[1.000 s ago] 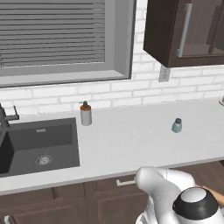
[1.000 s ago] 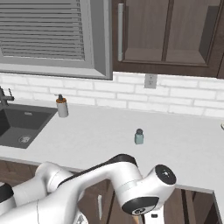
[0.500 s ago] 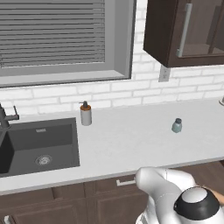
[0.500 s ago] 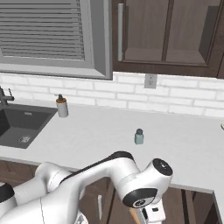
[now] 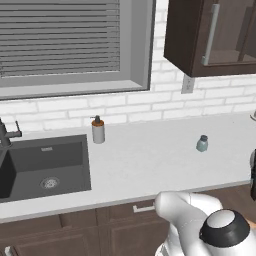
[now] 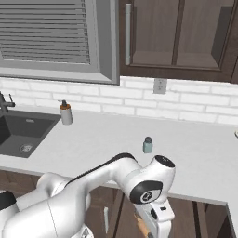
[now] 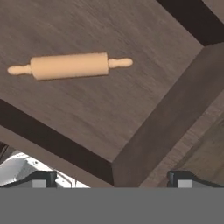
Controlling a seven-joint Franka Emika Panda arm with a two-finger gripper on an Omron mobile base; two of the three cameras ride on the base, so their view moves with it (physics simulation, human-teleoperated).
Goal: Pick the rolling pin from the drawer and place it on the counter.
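Note:
The rolling pin [image 7: 70, 65], a light tan wooden cylinder with thin handle ends, lies flat on the bottom of the open dark brown drawer [image 7: 105, 113] in the hand view. My gripper [image 7: 111, 180] hangs above the drawer's near corner, open, with nothing between its fingertips [image 7: 41, 178]. The pin is up and to the left of the fingers, well apart from them. In the right base view the arm bends down in front of the counter [image 6: 102, 139], its hand [image 6: 158, 216] below the counter's edge.
On the counter [image 5: 150, 165] stand a small teal-grey shaker jar [image 5: 202, 143] and a soap bottle [image 5: 98, 130] beside the dark sink [image 5: 45, 165]. Dark upper cabinets [image 6: 176, 37] hang above. The drawer's wall [image 7: 166, 122] runs between the fingers and the pin.
In the right base view the wrist has turned and the hand has risen slightly, still below the counter's edge. The jaws have stayed wide apart.

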